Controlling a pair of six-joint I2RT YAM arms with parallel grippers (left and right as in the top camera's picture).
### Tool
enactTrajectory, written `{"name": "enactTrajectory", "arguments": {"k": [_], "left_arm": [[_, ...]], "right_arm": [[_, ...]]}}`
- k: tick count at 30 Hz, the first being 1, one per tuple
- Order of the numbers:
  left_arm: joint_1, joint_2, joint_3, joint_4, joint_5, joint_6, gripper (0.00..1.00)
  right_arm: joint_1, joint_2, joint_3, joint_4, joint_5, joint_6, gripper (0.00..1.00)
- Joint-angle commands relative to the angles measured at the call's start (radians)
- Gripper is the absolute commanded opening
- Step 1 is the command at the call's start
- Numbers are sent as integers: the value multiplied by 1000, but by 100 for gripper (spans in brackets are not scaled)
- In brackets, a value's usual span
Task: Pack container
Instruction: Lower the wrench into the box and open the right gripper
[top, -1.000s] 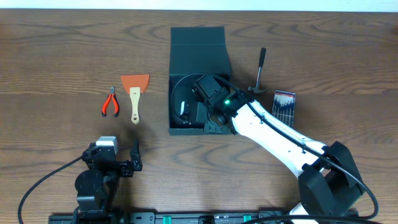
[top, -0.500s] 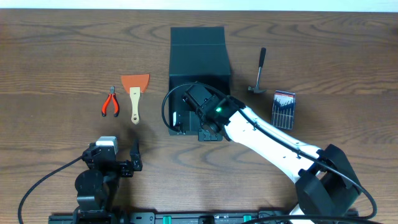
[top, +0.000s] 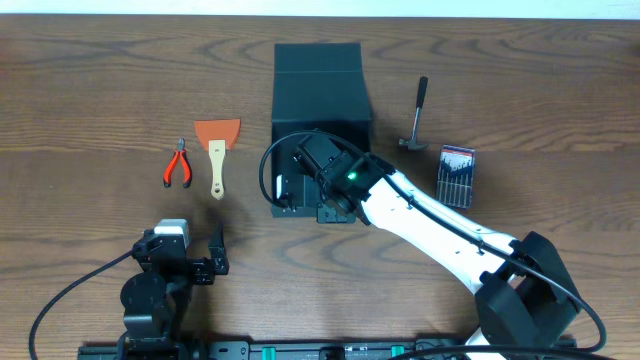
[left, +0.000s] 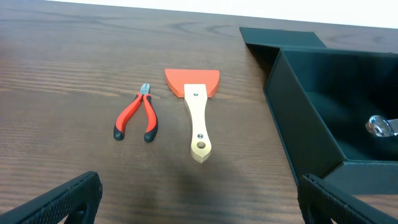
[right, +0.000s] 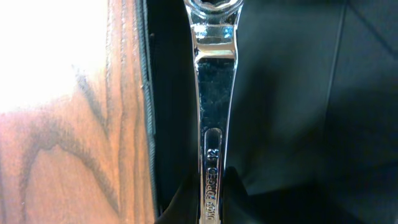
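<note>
As seen from overhead, finds the dark teal-green container (top: 330, 135) just above frame centre, top open, flap lid (top: 318, 60) turned back toward the upper edge. Puts the right gripper (top: 297, 188) down at the middle of its lower side, fingers pinching a chrome wrench (right: 214, 124) by the shank. From the right wrist, shows that wrench running parallel to the container's frame-left wall, just inside the rim, ring end over the dark floor. From the left wrist, catches only a chrome glint at the right edge of frame. Places red-handled pliers (top: 178, 164) and an orange scraper (top: 216, 150) side by side, not touching, left of the container, with open wood between scraper and wall. Sets a hammer (top: 415, 115) and a screwdriver set (top: 456, 175) to its right, both apart from the wall. Has the left gripper (top: 218, 250) low at lower left, fingers spread wide around nothing, bare table (top: 90, 90) ahead of it.
</note>
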Motion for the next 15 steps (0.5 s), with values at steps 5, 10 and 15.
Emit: {"name": "enactTrajectory", "arguments": {"k": [5, 10, 15], "left_arm": [[6, -5, -21, 0, -5, -1, 99], [6, -5, -21, 0, -5, -1, 98], [6, -5, -21, 0, -5, -1, 99]], "right_arm": [[6, 2, 4, 8, 3, 0, 1], [6, 2, 4, 23, 39, 41, 47], [6, -3, 5, 58, 200, 222, 99]]}}
